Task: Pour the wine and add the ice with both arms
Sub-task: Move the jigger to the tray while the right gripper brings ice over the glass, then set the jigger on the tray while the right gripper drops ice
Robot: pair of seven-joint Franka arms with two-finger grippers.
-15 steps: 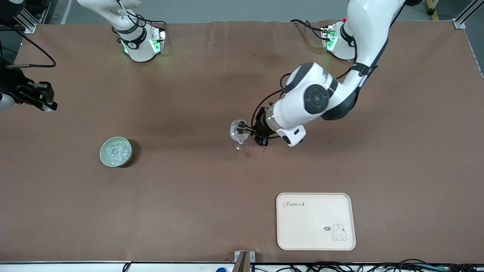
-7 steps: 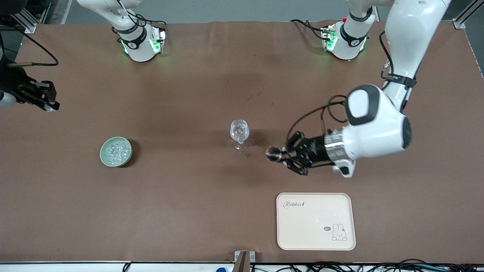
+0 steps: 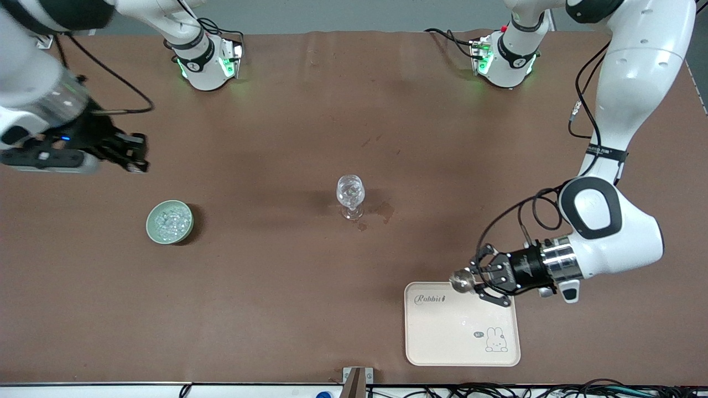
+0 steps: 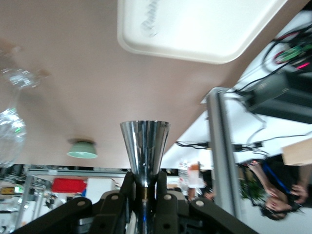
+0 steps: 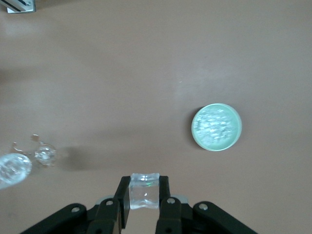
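Table (image 3: 310, 298): brown mat, both arms up over it. Left arm (image 3: 619, 138) reaches down to the cream rabbit tray (image 3: 442, 354), which lies nearer the front camera than the stemmed glass (image 3: 350, 196); left gripper (image 3: 482, 276) sits over the tray's edge, fingers clamped on the stem of a small steel measuring cup (image 4: 145, 151), cup held roughly upright with one end facing up and the other down. Right arm (image 3: 33, 77) is toward its own end of the table, right gripper (image 5: 144, 195) over bare mat beside the green bowl (image 3: 170, 221), pinching one clear ice cube (image 5: 145, 191). More ice (image 3: 168, 220) fills that bowl. The glass stands mid-table with something clear inside (a wet patch on the mat just beside its foot). Judgement: step in hand looks like parking the cup on the tray while ice goes to the glass. Do it well: keep the cup upright while lowering, set it flat inside the rim, release only once seated. For the cube, centre over the glass mouth, drop from low, avoid the rim; a tall glass tips easily.
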